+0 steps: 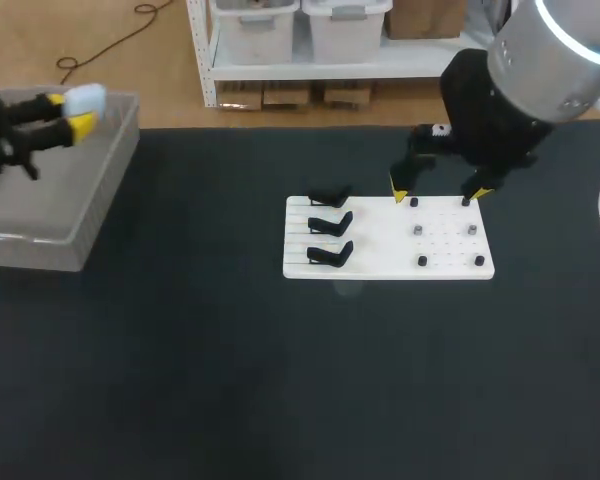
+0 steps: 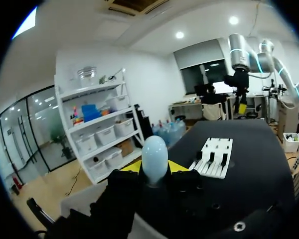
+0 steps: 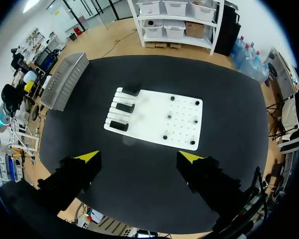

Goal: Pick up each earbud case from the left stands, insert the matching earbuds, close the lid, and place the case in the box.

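Note:
My left gripper (image 1: 68, 112) hangs over the clear box (image 1: 100, 190) at the table's left edge, shut on a pale blue earbud case (image 1: 86, 98). In the left wrist view the case (image 2: 154, 158) stands upright between the yellow fingertips (image 2: 178, 166) of the gripper (image 2: 152, 167). The white board (image 1: 388, 240) lies at the table's middle, with three black stands (image 1: 330, 225) on its left part, all bare. My right gripper (image 1: 442, 190) hovers open above the board's far edge; in the right wrist view its fingers (image 3: 88, 158) are spread wide over the board (image 3: 157, 117), holding nothing.
Small dark pegs (image 1: 421, 261) stick up from the board's right half. The box (image 3: 65, 79) has see-through walls and sits at the table's left side. Dark tabletop (image 1: 280, 380) spreads in front of the board.

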Motion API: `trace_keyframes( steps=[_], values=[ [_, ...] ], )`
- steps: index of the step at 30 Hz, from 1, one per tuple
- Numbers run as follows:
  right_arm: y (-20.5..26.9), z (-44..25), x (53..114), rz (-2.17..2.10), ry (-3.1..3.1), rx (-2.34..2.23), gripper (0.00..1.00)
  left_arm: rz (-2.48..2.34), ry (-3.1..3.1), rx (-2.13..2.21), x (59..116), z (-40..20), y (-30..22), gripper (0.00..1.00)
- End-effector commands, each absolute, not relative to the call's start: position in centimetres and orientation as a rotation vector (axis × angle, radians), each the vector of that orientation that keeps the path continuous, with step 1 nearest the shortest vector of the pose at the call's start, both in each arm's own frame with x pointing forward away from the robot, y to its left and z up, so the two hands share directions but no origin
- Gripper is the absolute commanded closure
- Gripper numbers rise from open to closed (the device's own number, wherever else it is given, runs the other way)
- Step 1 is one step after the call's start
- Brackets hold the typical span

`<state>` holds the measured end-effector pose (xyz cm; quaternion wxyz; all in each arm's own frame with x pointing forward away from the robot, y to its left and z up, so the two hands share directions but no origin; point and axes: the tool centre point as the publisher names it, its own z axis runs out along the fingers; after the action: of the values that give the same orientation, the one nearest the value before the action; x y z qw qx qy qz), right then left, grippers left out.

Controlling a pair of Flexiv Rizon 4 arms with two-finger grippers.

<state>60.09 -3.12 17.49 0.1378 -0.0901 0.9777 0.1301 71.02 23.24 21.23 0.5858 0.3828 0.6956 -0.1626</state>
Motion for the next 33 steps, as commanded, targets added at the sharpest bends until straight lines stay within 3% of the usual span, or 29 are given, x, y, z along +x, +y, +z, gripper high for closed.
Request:
trace_keyframes(
  steps=[1, 18, 19, 22, 23, 24, 33],
  values=[
    [-3.2, 17.4, 59.9, 0.374, 2.823, -0.257, 0.00, 0.039, 1.662, 0.495, 72.2, 19.8, 25.6, 1.00],
    [-3.2, 17.4, 59.9, 0.374, 2.823, -0.257, 0.00, 0.111, 1.784, 0.367, 77.0, 14.8, 32.9, 1.00],
    [-3.2, 17.4, 59.9, 0.374, 2.823, -0.257, 0.00, 0.108, 1.788, 0.367, 77.1, 14.6, 32.9, 0.96],
    [-3.2, 17.4, 59.9, 0.374, 2.823, -0.257, 0.00, 0.107, 1.798, 0.373, 77.2, 14.4, 33.0, 0.26],
    [-3.2, 17.4, 59.9, 0.374, 2.823, -0.257, 0.00, 0.105, 1.799, 0.369, 77.2, 14.3, 33.0, 0.09],
    [-3.2, 17.4, 59.9, 0.374, 2.823, -0.257, 0.00, 0.104, 1.799, 0.368, 77.2, 14.3, 33.1, 0.00],
    [-3.2, 17.4, 59.9, 0.374, 2.823, -0.257, 0.00, 0.115, 1.769, 0.370, 76.4, 14.9, 32.7, 0.00]
  ],
)
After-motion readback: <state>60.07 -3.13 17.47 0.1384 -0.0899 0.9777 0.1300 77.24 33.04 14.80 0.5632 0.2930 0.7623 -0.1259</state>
